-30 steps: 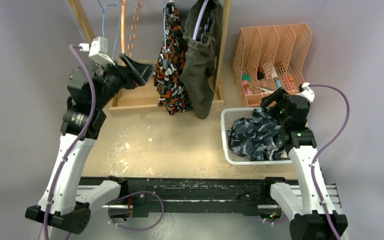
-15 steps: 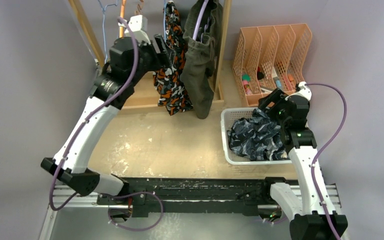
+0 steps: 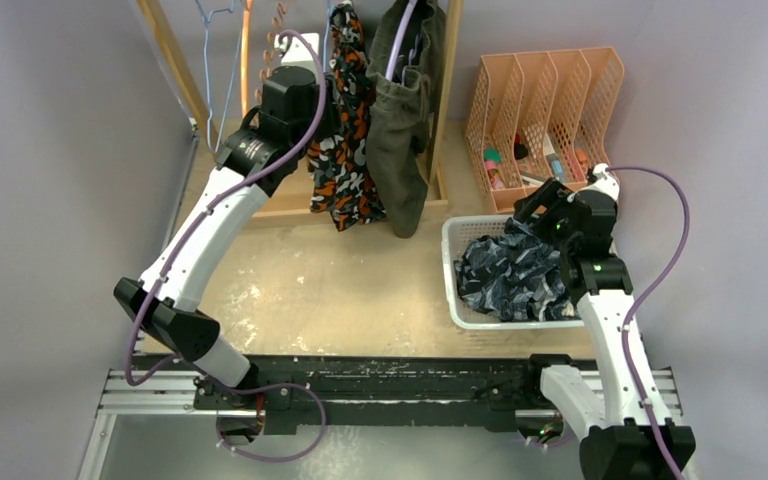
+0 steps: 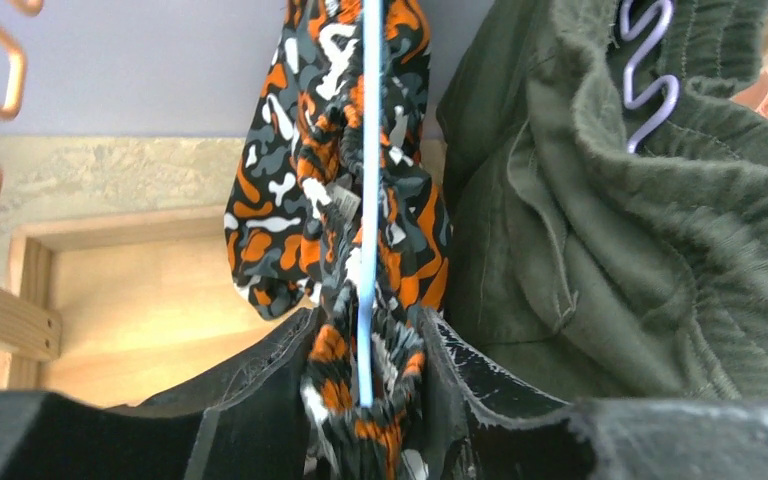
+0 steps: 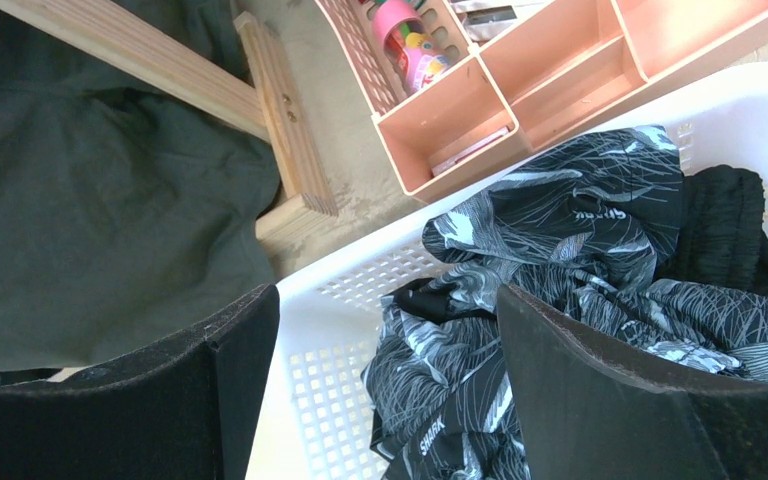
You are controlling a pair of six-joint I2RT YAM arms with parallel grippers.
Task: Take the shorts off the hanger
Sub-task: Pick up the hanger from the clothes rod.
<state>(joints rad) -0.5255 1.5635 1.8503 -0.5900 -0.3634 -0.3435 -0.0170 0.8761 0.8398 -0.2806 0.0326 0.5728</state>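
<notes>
The orange-black-white camo shorts [image 3: 345,170] hang on a blue hanger [image 4: 368,200] from the wooden rack. My left gripper [image 3: 326,100] is at their upper part. In the left wrist view, my left gripper [image 4: 367,322] is closing on the bunched camo shorts [image 4: 290,220], with the blue wire between its pads. The olive-green shorts [image 3: 400,150] [image 4: 610,250] hang just to the right on a purple hanger [image 4: 650,70]. My right gripper [image 3: 535,205] [image 5: 385,300] stands open above the white basket [image 3: 455,235], over the navy printed shorts [image 5: 560,230] and the black shorts [image 5: 725,225].
An empty blue wire hanger [image 3: 208,40] and a copper hanger [image 3: 248,60] hang at the rack's left. The rack's wooden base [image 3: 260,200] lies below them. A peach desk organizer [image 3: 545,100] with small items stands behind the basket.
My left arm has swung right from the empty hangers to the camo shorts, and its jaws have narrowed onto them. The right arm has barely moved.
</notes>
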